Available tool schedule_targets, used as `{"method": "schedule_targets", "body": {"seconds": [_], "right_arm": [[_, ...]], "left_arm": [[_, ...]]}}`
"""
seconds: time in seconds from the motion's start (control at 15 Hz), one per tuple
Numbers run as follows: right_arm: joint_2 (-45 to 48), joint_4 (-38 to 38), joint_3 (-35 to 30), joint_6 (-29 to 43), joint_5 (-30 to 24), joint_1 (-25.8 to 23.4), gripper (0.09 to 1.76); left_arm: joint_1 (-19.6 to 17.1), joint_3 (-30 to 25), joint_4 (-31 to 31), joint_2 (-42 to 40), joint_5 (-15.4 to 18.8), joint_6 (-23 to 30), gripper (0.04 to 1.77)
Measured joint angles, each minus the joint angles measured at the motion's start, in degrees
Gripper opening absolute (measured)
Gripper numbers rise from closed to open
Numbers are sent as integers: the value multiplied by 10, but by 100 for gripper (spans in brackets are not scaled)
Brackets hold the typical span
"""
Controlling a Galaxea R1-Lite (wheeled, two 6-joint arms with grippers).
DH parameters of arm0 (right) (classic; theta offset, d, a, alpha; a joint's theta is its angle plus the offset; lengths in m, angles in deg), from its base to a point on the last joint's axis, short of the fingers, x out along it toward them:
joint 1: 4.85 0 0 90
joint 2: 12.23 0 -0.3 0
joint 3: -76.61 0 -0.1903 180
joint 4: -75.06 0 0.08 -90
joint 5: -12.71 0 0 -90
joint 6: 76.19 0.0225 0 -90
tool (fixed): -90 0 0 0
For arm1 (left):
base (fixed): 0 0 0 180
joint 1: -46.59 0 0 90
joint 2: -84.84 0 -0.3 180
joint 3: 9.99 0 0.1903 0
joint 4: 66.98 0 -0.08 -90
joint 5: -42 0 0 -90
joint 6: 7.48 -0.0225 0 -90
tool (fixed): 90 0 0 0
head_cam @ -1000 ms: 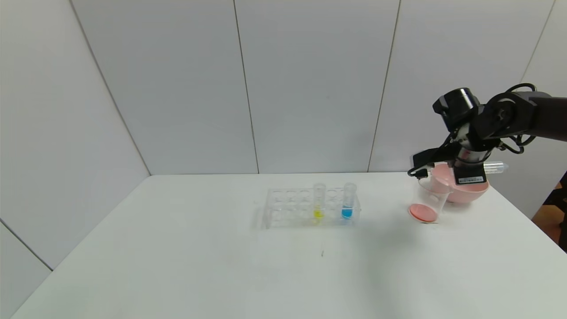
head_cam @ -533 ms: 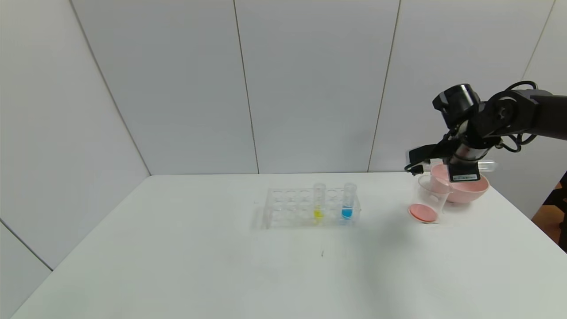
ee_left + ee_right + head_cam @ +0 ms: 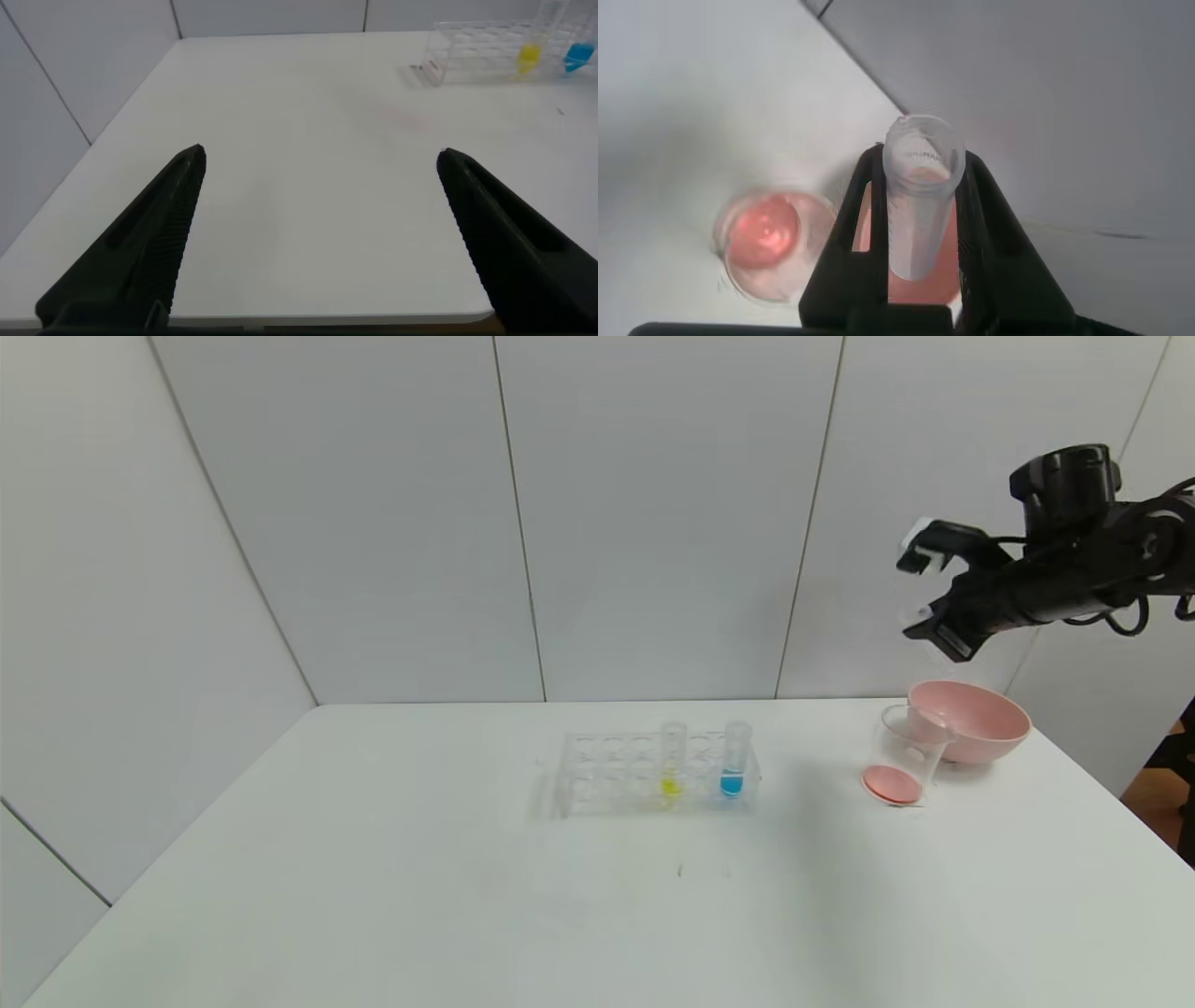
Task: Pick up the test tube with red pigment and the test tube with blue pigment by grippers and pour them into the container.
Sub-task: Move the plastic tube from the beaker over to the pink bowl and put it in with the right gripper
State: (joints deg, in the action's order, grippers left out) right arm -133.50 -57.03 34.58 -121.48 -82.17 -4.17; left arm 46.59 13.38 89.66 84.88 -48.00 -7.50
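My right gripper is high above the pink bowl, shut on a short clear test tube. It is the red-pigment tube and it looks empty. The container, a small clear beaker, stands by the bowl with orange-red liquid in its bottom; it also shows in the right wrist view. The test tube with blue pigment stands upright in the clear rack. My left gripper is open and empty over the table's near left, out of the head view.
The pink bowl sits at the table's far right, just behind the beaker. A yellow-liquid tube stands in the rack beside the blue one. The rack also shows far off in the left wrist view.
My right gripper has lifted well up from just over the beaker and bowl, carrying the tube. The beaker, bowl and rack have not moved.
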Motion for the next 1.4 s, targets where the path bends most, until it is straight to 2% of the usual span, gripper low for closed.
{"method": "schedule_targets", "body": {"seconds": [0.13, 0.27, 0.4, 0.6, 0.73, 1.13, 1.27, 1.4], "right_arm": [[14, -41, -2, 142, -30, -3, 49], [40, -48, -14, 263, -69, -4, 49], [70, -55, -42, 339, -81, -13, 49], [100, -94, -81, 376, -78, -61, 49], [113, -166, -136, 392, -83, -92, 49], [133, -411, -362, 403, -147, -183, 49], [120, -474, -411, 405, -150, -200, 49], [98, -509, -426, 414, -151, -210, 49]], "left_arm": [[0, 0, 0, 0, 0, 0, 176], [0, 0, 0, 0, 0, 0, 176], [0, 0, 0, 0, 0, 0, 176], [0, 0, 0, 0, 0, 0, 176], [0, 0, 0, 0, 0, 0, 176], [0, 0, 0, 0, 0, 0, 176], [0, 0, 0, 0, 0, 0, 176], [0, 0, 0, 0, 0, 0, 176]]}}
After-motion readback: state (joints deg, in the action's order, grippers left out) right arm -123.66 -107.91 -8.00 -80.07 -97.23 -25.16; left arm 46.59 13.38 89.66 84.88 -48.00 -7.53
